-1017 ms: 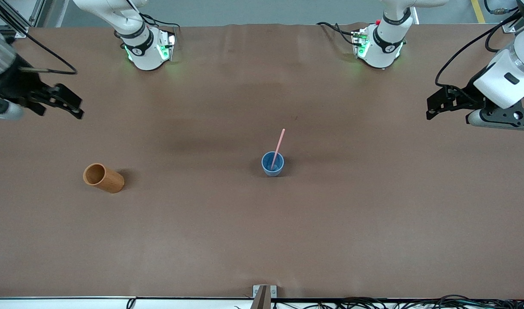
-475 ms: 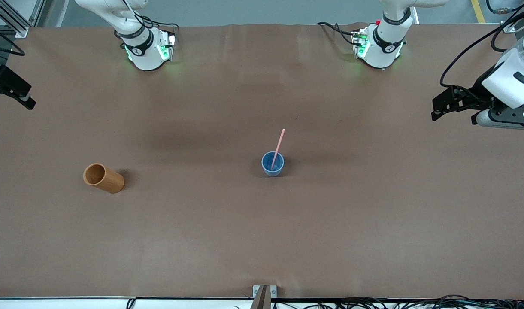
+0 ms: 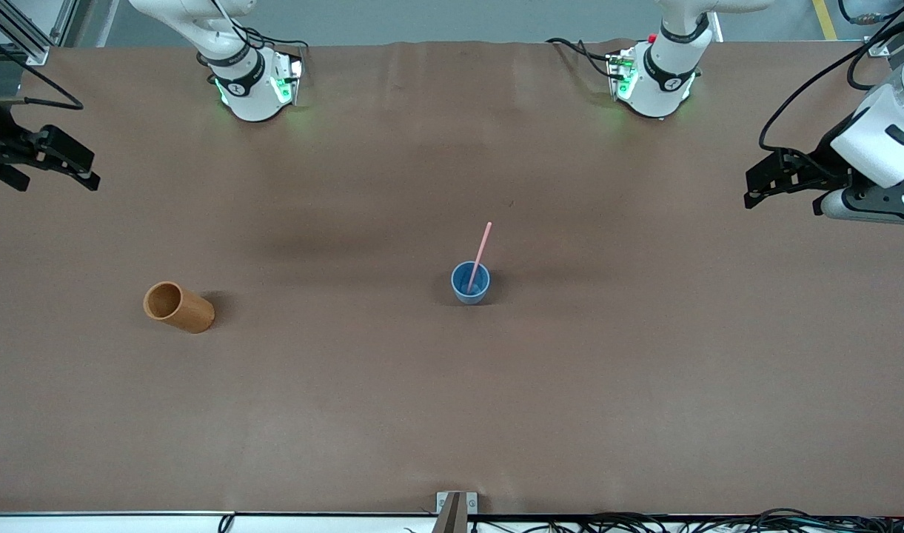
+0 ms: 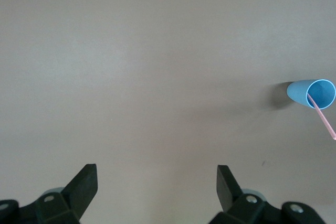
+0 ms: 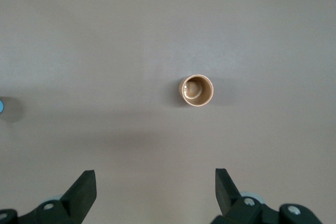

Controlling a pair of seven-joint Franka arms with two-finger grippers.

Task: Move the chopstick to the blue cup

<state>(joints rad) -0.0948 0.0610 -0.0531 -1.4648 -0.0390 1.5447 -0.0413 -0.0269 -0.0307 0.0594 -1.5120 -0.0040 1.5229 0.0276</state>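
Observation:
The blue cup stands upright near the middle of the table. The pink chopstick rests inside it, leaning on the rim, with its upper end sticking out toward the robots' bases. In the left wrist view the blue cup and chopstick sit at the picture's edge. My left gripper hangs open and empty over the left arm's end of the table. My right gripper hangs open and empty over the right arm's end. In both wrist views, the left gripper and the right gripper, the jaws stand wide apart over bare table.
An orange-brown cup stands toward the right arm's end of the table, nearer the front camera than the right gripper. The right wrist view looks down into this orange-brown cup, which holds nothing. A brown mat covers the table.
The right gripper drew back toward its end of the table, then came a little way in again. The left gripper shifted slightly outward, then held still. Cup and chopstick have not moved.

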